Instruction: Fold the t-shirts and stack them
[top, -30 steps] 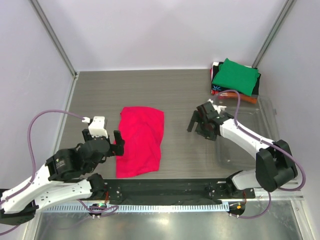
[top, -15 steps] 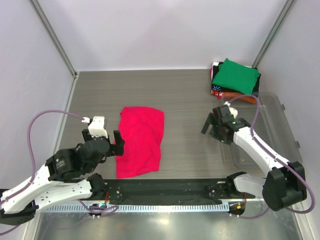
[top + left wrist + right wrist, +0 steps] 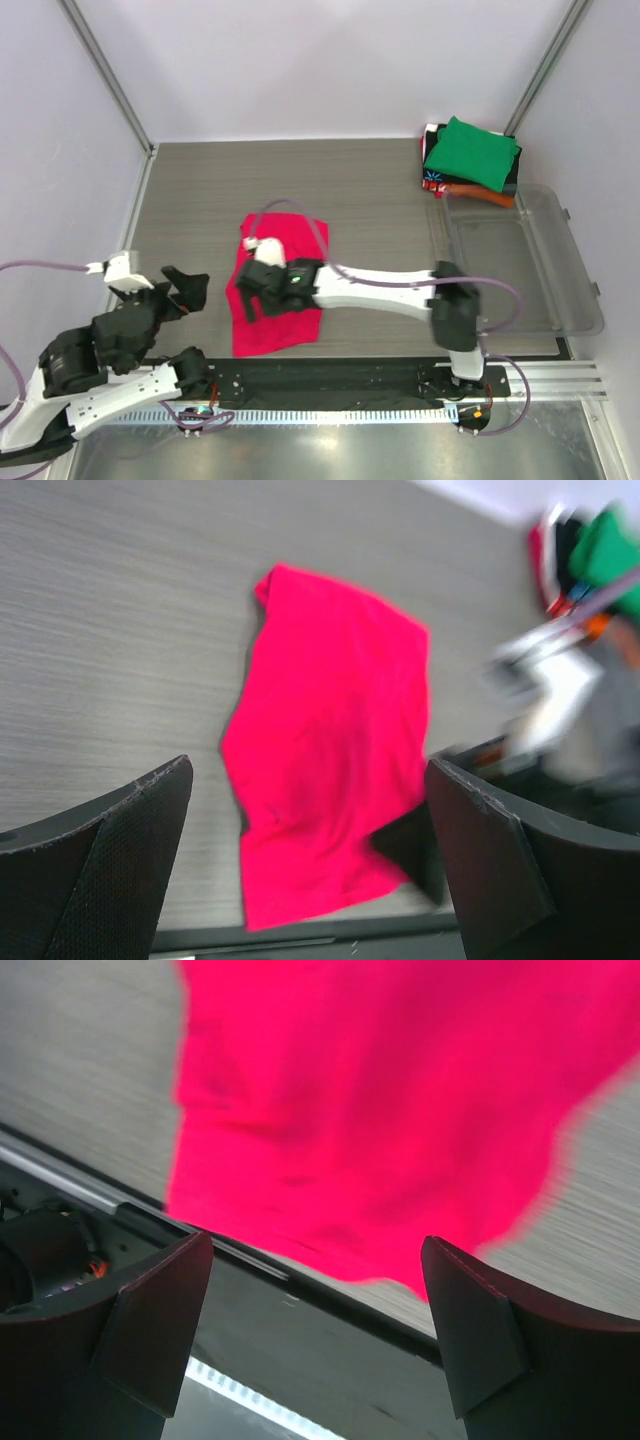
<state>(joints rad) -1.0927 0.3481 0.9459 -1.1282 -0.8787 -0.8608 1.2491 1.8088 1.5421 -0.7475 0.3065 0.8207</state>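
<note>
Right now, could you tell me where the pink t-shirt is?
In the top view the pink t-shirt lies on the table, near-left of centre, beneath the right end effector; the left end effector is to its left.

The desk [image 3: 370, 190] looked like grey wood-grain laminate, matt, with fine streaks running across it. The pink t-shirt [image 3: 288, 332] was soft matt cloth, a bit wrinkled, no sheen at all. Same dull knit look on the green t-shirt [image 3: 472, 152] at the far right. The bin [image 3: 575, 270] just near of it was clear glossy plastic. The fingers [image 3: 110, 875] on the left end effector [image 3: 308, 780] were matt black, with a fine dimpled pad face and scuffed edges.
</note>
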